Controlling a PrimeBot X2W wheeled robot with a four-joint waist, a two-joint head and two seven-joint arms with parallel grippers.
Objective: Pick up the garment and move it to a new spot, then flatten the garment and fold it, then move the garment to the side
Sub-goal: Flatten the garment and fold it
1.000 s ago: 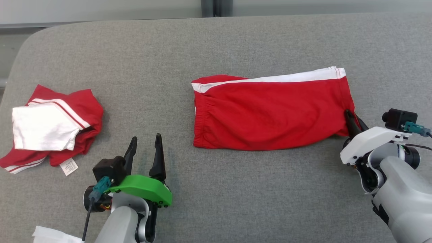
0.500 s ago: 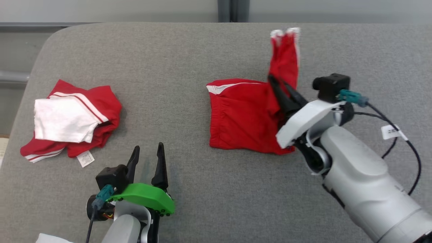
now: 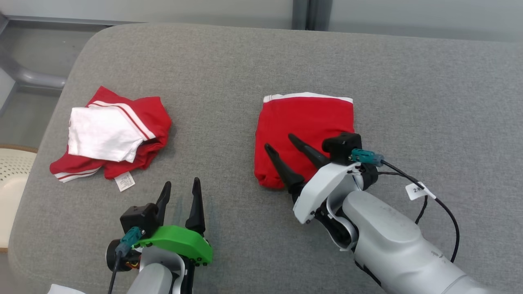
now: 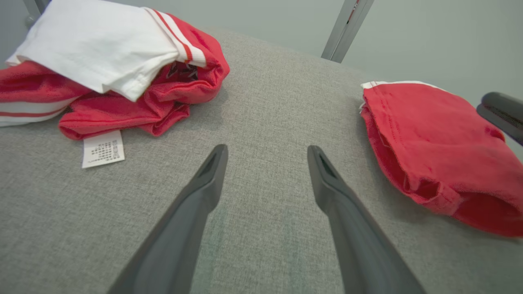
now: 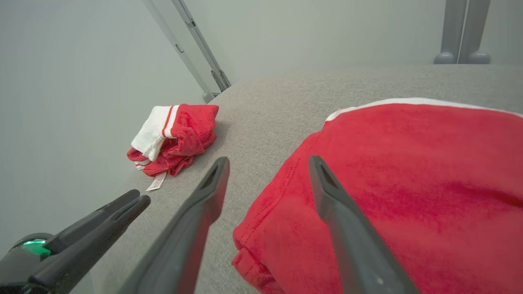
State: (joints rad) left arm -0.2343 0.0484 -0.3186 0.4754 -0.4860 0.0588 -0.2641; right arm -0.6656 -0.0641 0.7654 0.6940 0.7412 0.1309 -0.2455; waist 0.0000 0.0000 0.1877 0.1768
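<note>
Right tool (image 3: 279, 141): mine, spread wide, holding nothing, poised over near corner of shorts (image 3: 304, 122). Shorts: folded, flat, middle of tabletop (image 3: 245, 61); I judge only the move aside remains. Left tool (image 3: 181, 183): spread, empty, parked clear so it won't snag. Spare garment (image 3: 118, 134): bunched, far left.

A grey fabric-covered pad (image 3: 229, 65) with a rounded corner carries two pieces of clothing. A folded red garment (image 3: 310, 118) lies near its middle. A crumpled red-and-white heap (image 3: 114, 134) lies well apart, toward the left edge.
</note>
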